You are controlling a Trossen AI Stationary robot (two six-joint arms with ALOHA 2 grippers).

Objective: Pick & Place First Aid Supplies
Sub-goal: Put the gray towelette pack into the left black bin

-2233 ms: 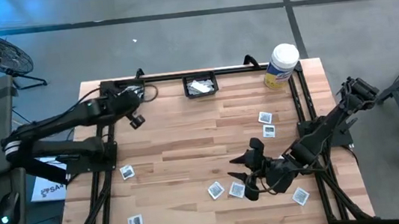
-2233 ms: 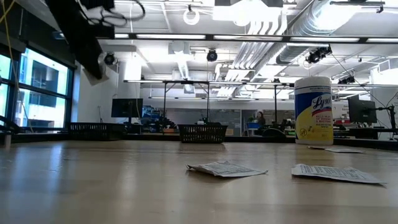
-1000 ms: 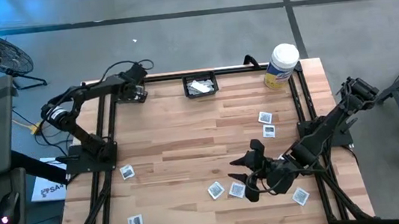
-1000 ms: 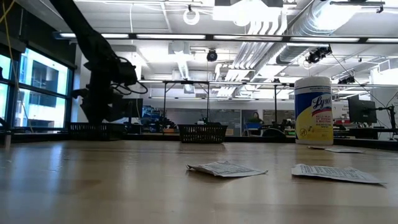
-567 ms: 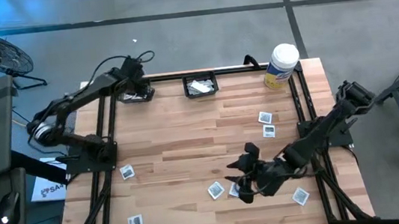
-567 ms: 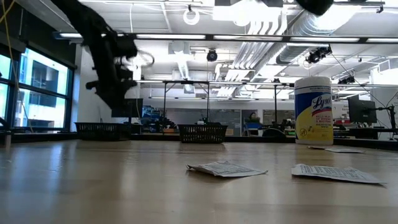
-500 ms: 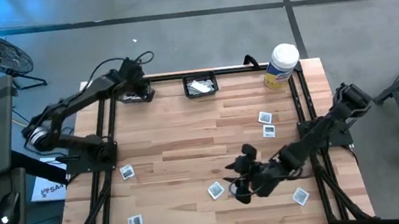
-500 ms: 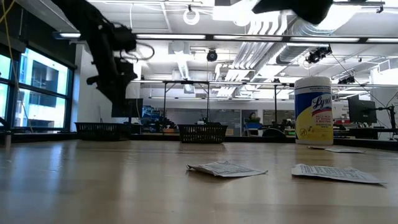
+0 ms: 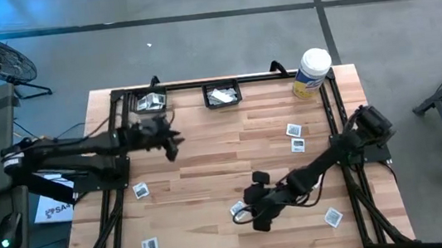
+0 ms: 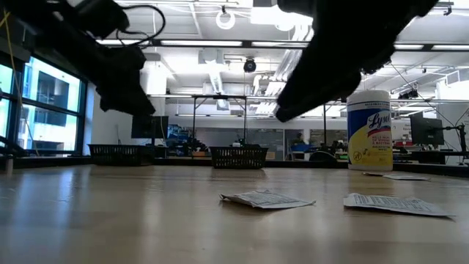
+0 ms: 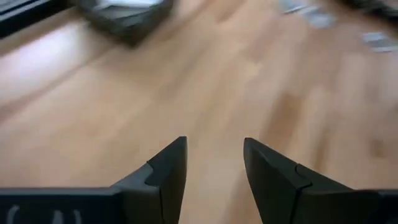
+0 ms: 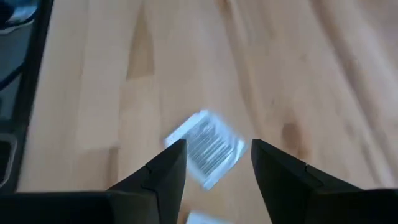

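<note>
I have the table [image 9: 208, 155] scattered with flat packets, two black baskets along its far edge. My right gripper [image 9: 257, 218] hangs low over the near-centre cluster, fingers part open and holding nothing. The packet [image 12: 205, 147] I want lies just ahead of the fingertips, centred on the gap between them, flat on the wood and turned cornerwise to them; I judge a short drop forward would straddle it. My left gripper [image 9: 170, 149] is well apart, left of centre, fingers parted and empty, so the right arm is clearly nearer.
</note>
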